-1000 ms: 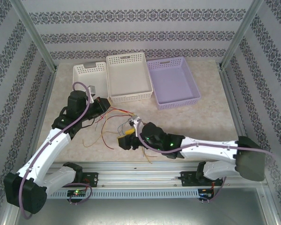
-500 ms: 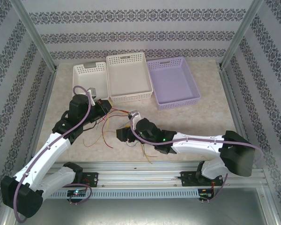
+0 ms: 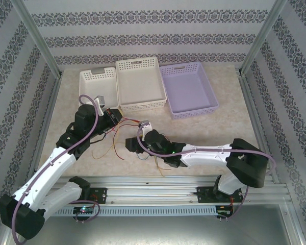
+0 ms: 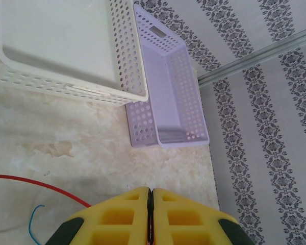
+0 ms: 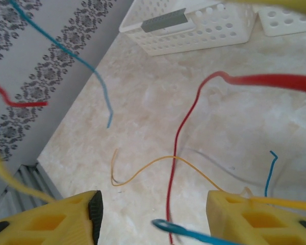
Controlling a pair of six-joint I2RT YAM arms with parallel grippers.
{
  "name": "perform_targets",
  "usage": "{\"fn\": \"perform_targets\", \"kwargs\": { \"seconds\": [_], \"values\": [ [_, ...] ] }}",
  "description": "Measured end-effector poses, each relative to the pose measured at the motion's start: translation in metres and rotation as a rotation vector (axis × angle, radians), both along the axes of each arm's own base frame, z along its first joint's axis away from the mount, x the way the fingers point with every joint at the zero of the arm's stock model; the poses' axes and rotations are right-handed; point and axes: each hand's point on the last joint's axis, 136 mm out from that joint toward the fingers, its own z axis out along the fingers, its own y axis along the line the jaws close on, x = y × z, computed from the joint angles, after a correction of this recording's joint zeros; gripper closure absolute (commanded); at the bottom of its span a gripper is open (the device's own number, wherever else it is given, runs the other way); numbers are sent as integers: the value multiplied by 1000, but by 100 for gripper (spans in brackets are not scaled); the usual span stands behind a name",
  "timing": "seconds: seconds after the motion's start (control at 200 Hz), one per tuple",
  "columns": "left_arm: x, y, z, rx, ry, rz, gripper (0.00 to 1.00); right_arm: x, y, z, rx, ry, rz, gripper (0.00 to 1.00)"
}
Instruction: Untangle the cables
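On a marbled beige table [image 3: 219, 132] ringed by patterned wallpaper, the cables [image 3: 117, 153] sprawl between both arms, near a white basket [image 3: 141, 84]. The left wrist view shows the left gripper [image 4: 150, 191] pinched together on a thin strand. The right wrist view shows the right gripper [image 5: 153, 209] parted, with red, yellow and blue strands hanging before it.

Right fingers [image 5: 47, 220] cut off below, red cable [image 5: 285, 81] blurred, what my left pads [image 4: 123, 214] pinch too thin to tell.
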Motion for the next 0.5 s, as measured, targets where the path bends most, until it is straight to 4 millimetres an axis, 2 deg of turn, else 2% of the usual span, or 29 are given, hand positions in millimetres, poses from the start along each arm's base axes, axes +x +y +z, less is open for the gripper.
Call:
{"fn": "perform_targets", "kwargs": {
  "seconds": [0.085, 0.24, 0.295, 0.435, 0.5],
  "values": [
    [-1, 0, 0, -6, 2, 2, 100, 5, -2, -6, -10, 3, -25, 51],
    [-3, 1, -2, -13, 4, 4, 100, 16, -7, -3, -1, -11, -70, 69],
    [-3, 1, -2, -13, 2, 4, 100, 19, -8, -1, 7, -17, -83, 69],
    [-6, 2, -3, -18, -2, 5, 100, 24, -9, 3, 15, -34, -98, 64],
    [-7, 2, -5, -19, -3, 5, 100, 25, -10, 4, 15, -40, -101, 71]
  ]
}}
